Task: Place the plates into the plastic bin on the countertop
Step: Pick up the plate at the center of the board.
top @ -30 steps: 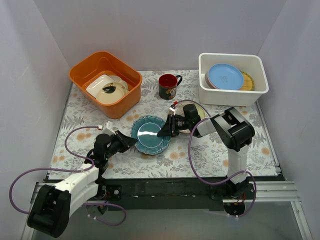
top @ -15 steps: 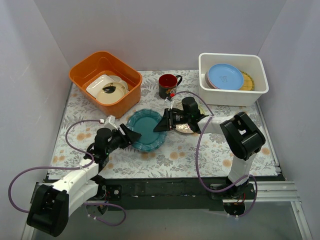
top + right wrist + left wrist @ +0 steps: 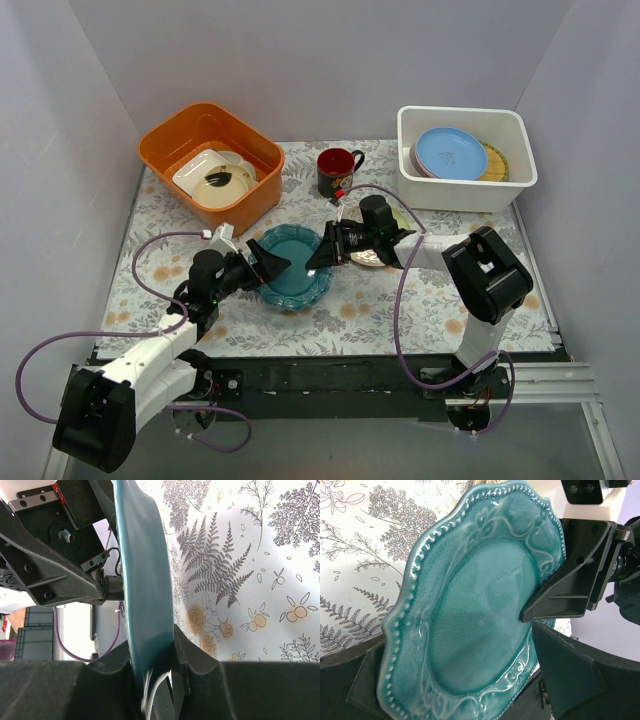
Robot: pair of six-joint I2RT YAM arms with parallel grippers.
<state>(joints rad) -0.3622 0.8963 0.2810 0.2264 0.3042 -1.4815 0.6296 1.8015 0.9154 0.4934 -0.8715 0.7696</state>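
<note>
A teal plate (image 3: 291, 263) with a beaded rim is tilted over the countertop (image 3: 420, 300). My right gripper (image 3: 322, 255) is shut on its right rim; in the right wrist view the plate (image 3: 142, 580) stands edge-on between the pinching jaws (image 3: 152, 645). My left gripper (image 3: 267, 263) is open at the plate's left side. In the left wrist view, its wide-apart fingers straddle the plate (image 3: 480, 615) without pinching it. The white plastic bin (image 3: 465, 188) at the back right holds a blue plate (image 3: 450, 152) and a yellow plate (image 3: 496, 160).
An orange tub (image 3: 200, 135) with white dishes stands at the back left. A dark mug (image 3: 337, 172) sits between tub and bin. A pale plate (image 3: 373, 259) lies partly hidden under the right arm. Purple cables loop beside both arms.
The left gripper went from shut on the plate's left rim to wide open. The right gripper closed on the right rim, and the plate shifted slightly away from the arm bases.
</note>
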